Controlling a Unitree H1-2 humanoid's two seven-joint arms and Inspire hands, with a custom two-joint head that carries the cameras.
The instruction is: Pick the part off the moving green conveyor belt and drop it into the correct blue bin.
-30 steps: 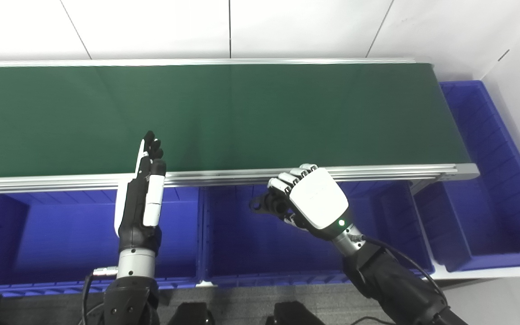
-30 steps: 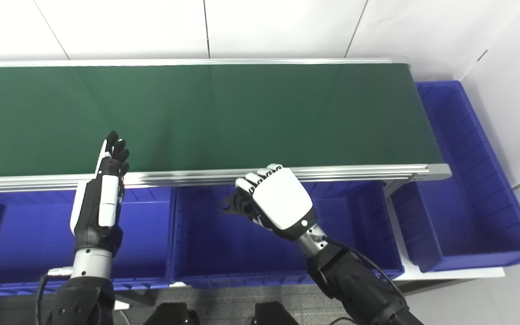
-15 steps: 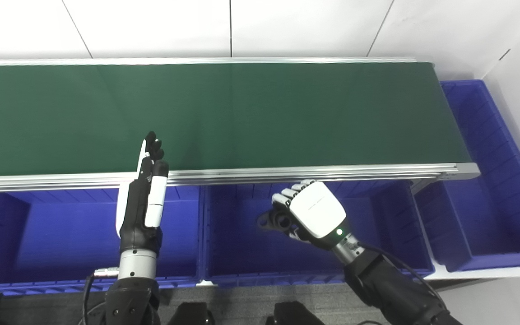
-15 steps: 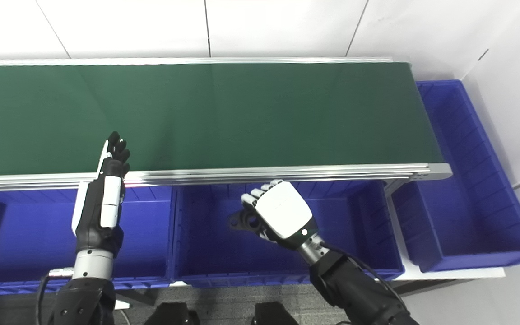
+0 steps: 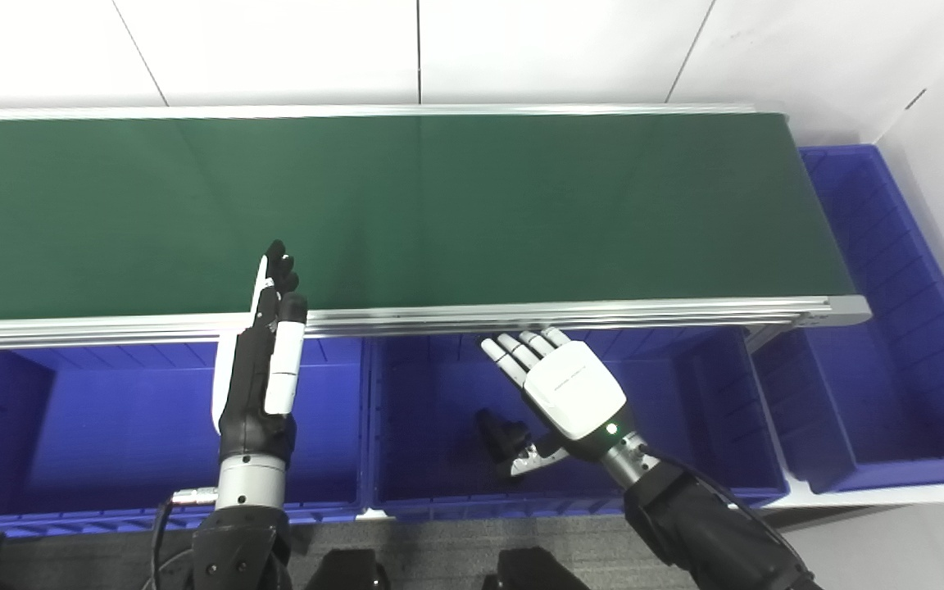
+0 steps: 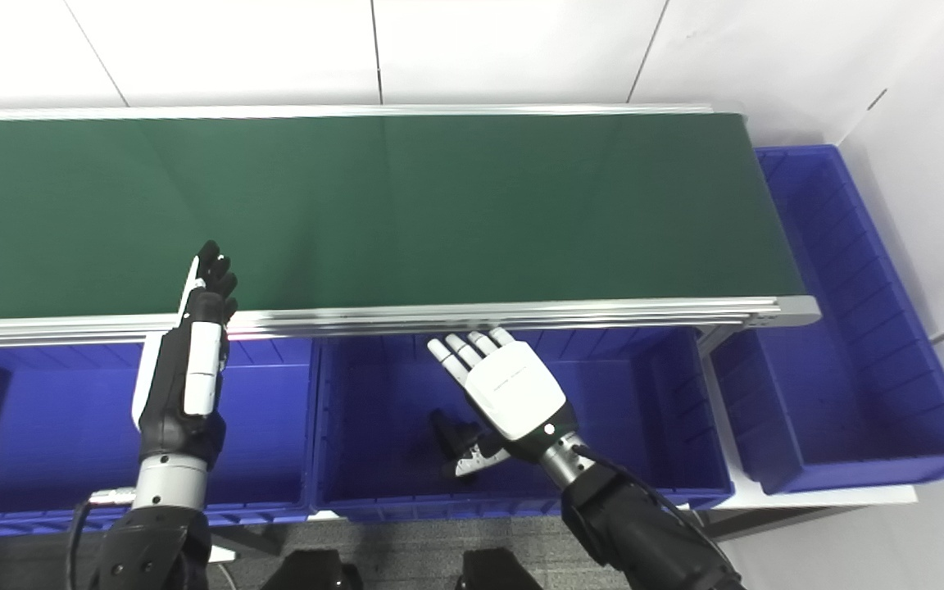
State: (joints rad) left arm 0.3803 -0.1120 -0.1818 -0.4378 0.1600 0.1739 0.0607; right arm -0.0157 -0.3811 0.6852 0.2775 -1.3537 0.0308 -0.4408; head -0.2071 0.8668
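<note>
Over the middle blue bin (image 5: 431,483), the right robot hand (image 5: 566,389) hovers with its glossy white back plate up and its fingers (image 5: 513,351) spread flat and apart, pointing toward 11 o'clock; it holds nothing. A small green light shows near its metal wrist. At 8 o'clock from this hand, just beside the thumb, the part (image 5: 505,434) is low in that bin, a small matte black piece of irregular, blocky shape whose details are too dark to make out; whether it touches the floor of the bin cannot be told.

At 9 o'clock, well apart, the left robot hand (image 5: 263,369) stands edge-on and upright over the left blue bin (image 5: 70,426), black with white panels, fingers straight and together, gripping nothing, its tips reaching across the rail onto the belt's near edge.

The bins are smooth moulded plastic with ribbed inner walls, set side by side. Toward 12 o'clock runs the brushed aluminium rail (image 5: 685,310), and beyond it the green conveyor belt (image 5: 472,205), a wide, flat, faintly sheened band. At 3 o'clock a third blue bin (image 5: 890,270) lies lengthwise past the belt's end.
</note>
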